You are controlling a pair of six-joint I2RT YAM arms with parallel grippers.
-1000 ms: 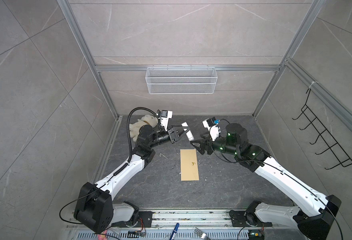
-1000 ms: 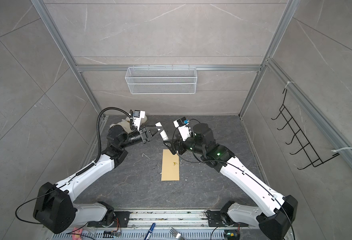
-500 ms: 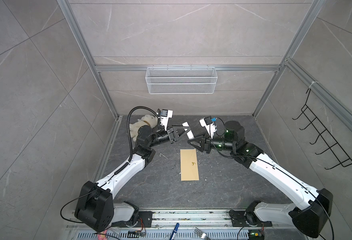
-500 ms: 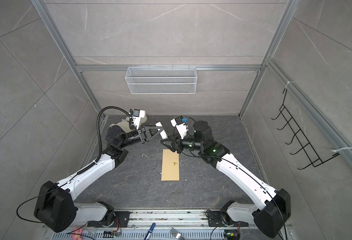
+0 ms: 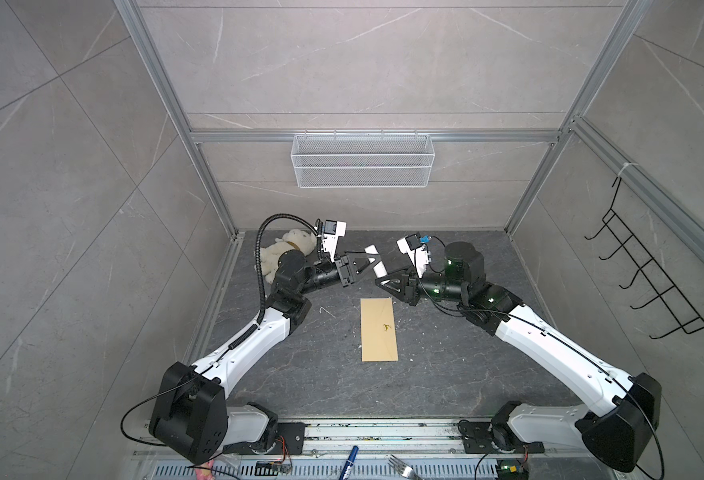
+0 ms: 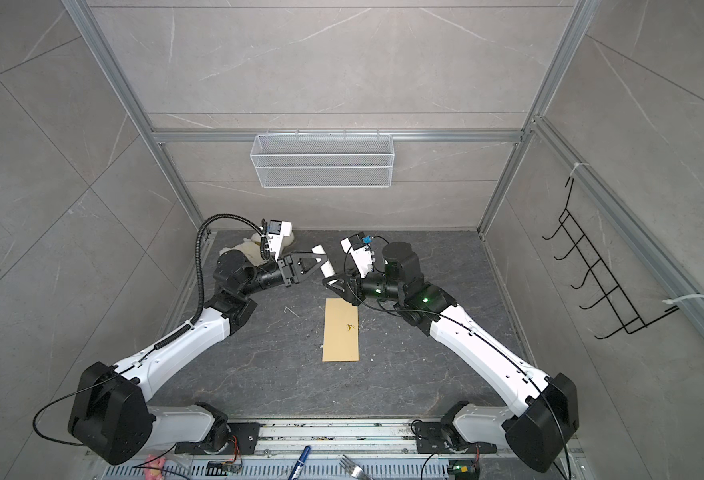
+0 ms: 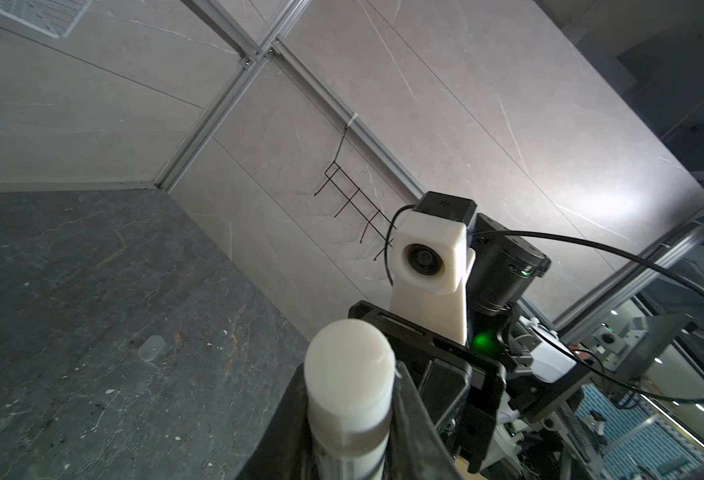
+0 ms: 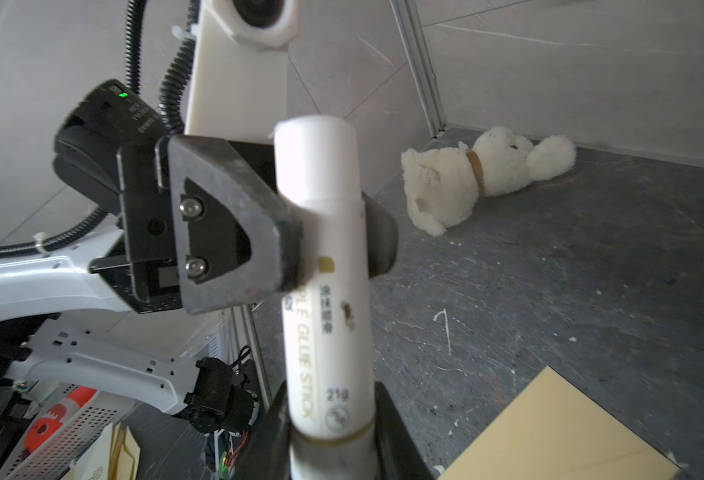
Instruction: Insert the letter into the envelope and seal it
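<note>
At the middle of the table [image 5: 445,374], 1 envelope [image 5: 379,328] is lying flat, long side running front to back, and that is the only one showing. It is looking plain yellow-tan, long and narrow, with no print, just 1 small yellowish smear near its right edge. Whether its flap is folded down, I cannot tell.

Above its far end, 2 arms are reaching in from the front rail, elbows bent, wrists turned level, so the 2 grippers are facing each other nose to nose. Between them, 1 white glue stick [image 8: 325,332] is hanging clear of the table, tilted, upper end leaning toward the back wall. The left gripper [image 5: 370,262] is clamping it across the upper body, just under the cap section. The right gripper [image 5: 381,280] is closing in from the opposite side, its jaws sitting tight against the stick's lower end with no gap showing in the right wrist view.

Around the edges, 1 cream plush bear [image 5: 288,245] is lying in the back left corner, 1 small clear cap [image 7: 150,347] is resting on the table, 1 wire basket [image 5: 362,166] is hanging on the back wall, 1 black hook rack [image 5: 649,286] is hanging on the right wall, and 1 fork [image 5: 400,473] and 1 blue pen [image 5: 350,457] are lying by the front rail.
</note>
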